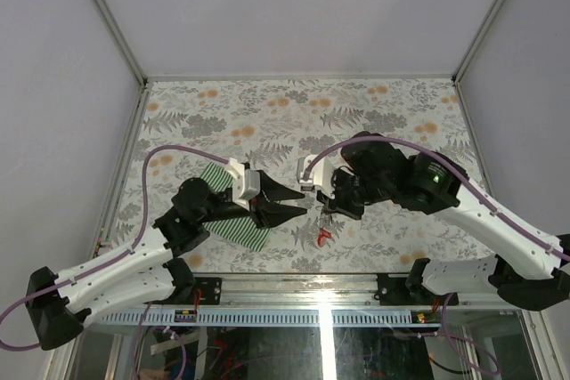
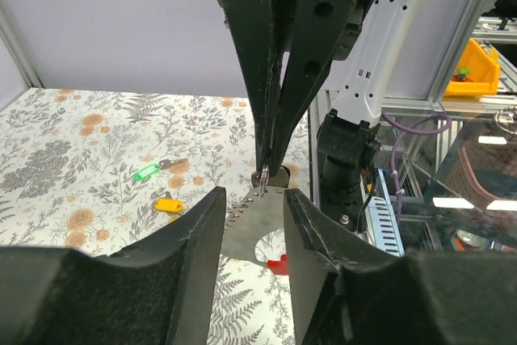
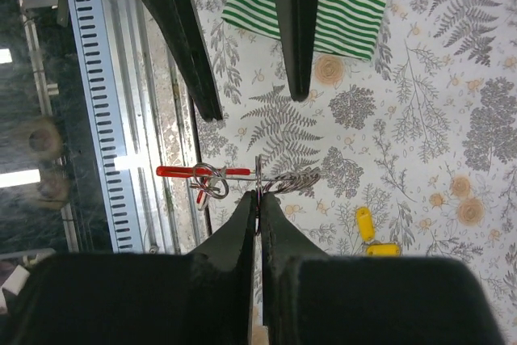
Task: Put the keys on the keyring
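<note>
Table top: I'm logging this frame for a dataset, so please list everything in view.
floral patterned table cover: one, white with grey and orange print, over the whole surface
green-and-white striped cloth: one, near left, under the left arm
thin grey wire keyring with a red tag: one, pinched in the right claw
flat grey metal key with a toothed edge: one, just below the keyring, by the right claw's tips
green plastic-tagged key: one, lying on the cover
yellow plastic key tags: two, close together on the cover
yellow plastic bin: one, off the table
left claw: one, black, open
right claw: one, black, shut
</note>
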